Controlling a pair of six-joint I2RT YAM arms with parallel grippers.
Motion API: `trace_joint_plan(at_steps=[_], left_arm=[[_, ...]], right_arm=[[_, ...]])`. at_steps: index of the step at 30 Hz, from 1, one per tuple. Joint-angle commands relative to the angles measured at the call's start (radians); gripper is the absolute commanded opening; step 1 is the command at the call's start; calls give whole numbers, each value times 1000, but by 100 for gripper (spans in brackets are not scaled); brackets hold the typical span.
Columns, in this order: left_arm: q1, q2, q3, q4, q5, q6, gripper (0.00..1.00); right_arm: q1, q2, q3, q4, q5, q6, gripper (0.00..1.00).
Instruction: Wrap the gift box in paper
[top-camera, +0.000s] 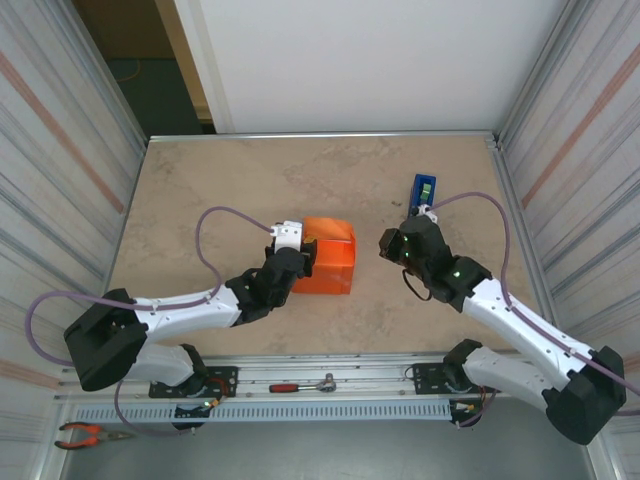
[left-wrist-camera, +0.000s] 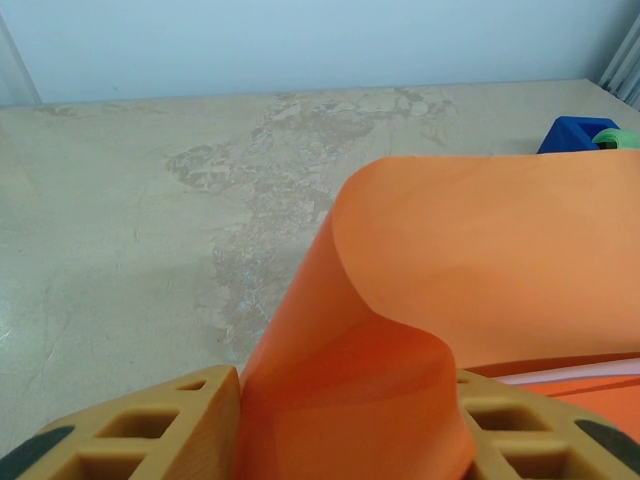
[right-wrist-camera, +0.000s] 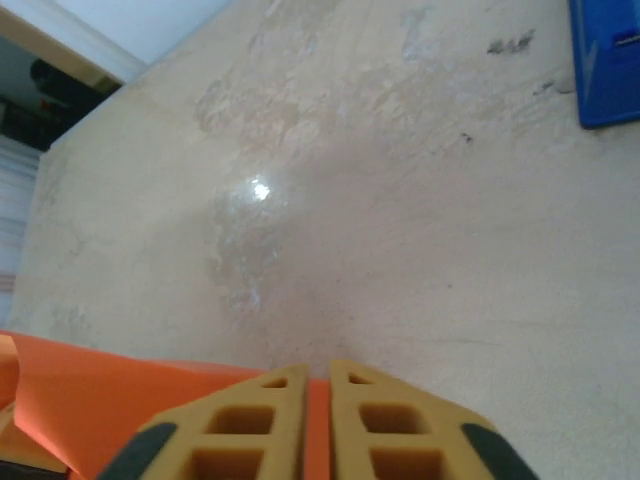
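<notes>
The orange paper (top-camera: 327, 255) lies folded up into a bundle at the table's middle, with the gift box under it. In the left wrist view a thin pink-white edge of the gift box (left-wrist-camera: 575, 374) peeks out beneath the paper (left-wrist-camera: 470, 260). My left gripper (top-camera: 303, 256) is at the bundle's left side. Its jaws (left-wrist-camera: 345, 382) are closing on a raised fold of paper that touches both fingers. My right gripper (top-camera: 386, 243) hovers just right of the bundle, a small gap away. It (right-wrist-camera: 318, 372) is shut with nothing held, and the paper (right-wrist-camera: 110, 400) lies to its left.
A blue tape dispenser (top-camera: 424, 188) stands on the table behind the right gripper, also in the wrist views (left-wrist-camera: 585, 133) (right-wrist-camera: 605, 60). A ratchet tool (top-camera: 302, 385) lies on the near rail, and pliers lie in front of it at the left. Ribbed walls close in both sides.
</notes>
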Motion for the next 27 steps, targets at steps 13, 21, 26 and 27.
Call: trace_joint_plan(at_steps=[13,21,26,27], left_arm=[[-10,24,2,-83,10,-13,46],[-11,24,0,-83,10,-15,46],[-10,24,-1,-83,12,-20,45],[-11,23,-1,-84,12,-20,45]], right_arm=[[37,68,49,90,-89,-19,47],[164,86,146,-1,27,-132,75],[198,138,191,-29,76,-151,75],[200,146,198,-35,87,-151,75]])
